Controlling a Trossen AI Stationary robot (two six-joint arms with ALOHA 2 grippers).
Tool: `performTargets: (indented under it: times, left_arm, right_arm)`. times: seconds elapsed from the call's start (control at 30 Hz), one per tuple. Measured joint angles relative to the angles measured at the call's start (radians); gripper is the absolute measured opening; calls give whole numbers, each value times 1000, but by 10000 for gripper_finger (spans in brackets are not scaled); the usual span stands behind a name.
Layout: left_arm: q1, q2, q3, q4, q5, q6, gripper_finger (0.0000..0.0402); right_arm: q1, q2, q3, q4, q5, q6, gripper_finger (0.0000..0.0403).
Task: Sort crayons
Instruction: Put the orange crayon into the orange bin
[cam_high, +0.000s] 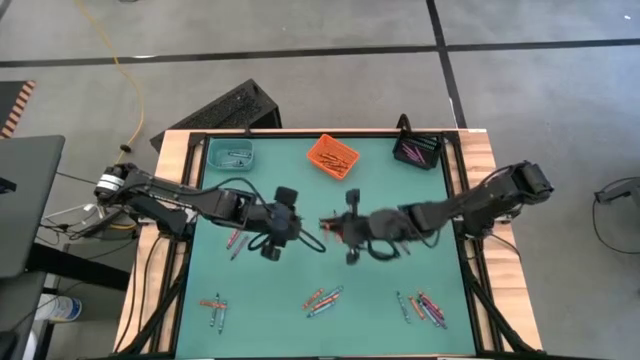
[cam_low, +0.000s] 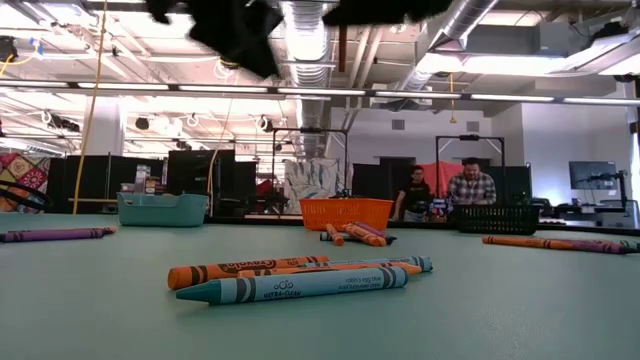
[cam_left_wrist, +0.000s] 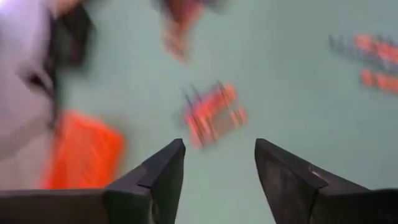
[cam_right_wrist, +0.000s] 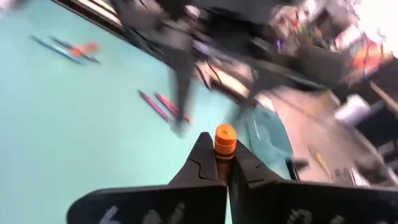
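While both arms hung over the middle of the green worktop (cam_high: 300, 270), this was how things were:

Right end effector (cam_right_wrist: 225, 167): it was clenched on one orange crayon (cam_right_wrist: 224, 142), whose flat end stuck out between the two fingers.

Left end effector (cam_left_wrist: 219, 163): its fingers were apart and held nothing. It hung just beside the right one, above the worktop.

Crayons on the worktop: one small bunch (cam_high: 323, 298) lay near the front middle, one bunch (cam_high: 213, 308) near the front left, one bunch (cam_high: 424, 307) near the front right, and a few (cam_high: 235, 240) lay under the left arm.

Bins: a teal bin (cam_high: 231, 154), an orange bin (cam_high: 332, 156) and a black bin (cam_high: 417, 151) stood in a row along the back edge, each with some crayons inside.

Room: two people (cam_low: 470, 187) stood far behind the worktop.
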Motion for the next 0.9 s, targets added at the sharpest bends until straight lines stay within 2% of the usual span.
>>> performTargets:
  times: [0.07, 0.2, 0.43, 0.6, 0.73, 0.9]
  left_arm:
    - [0, 5, -14, -79, 16, -99, 192]
    - [-43, 9, -122, -75, 24, -218, 193]
    - [-137, 9, -366, 237, 29, -340, 194]
    - [-185, 9, -476, 480, 28, -387, 194]
    - [-196, 9, -510, 632, 3, -390, 194]
    - [-203, 9, -512, 695, -5, -382, 194]
  right_arm:
    - [-57, 0, 0, -22, -27, 17, 4]
    - [-202, 0, 0, -41, -133, 59, 4]
    - [-498, 7, 0, -50, -322, 187, 4]
    - [-693, 73, 19, -58, -460, 316, 4]
    - [-774, 181, 98, -139, -505, 329, 4]
    - [-818, 299, 246, -285, -502, 331, 4]
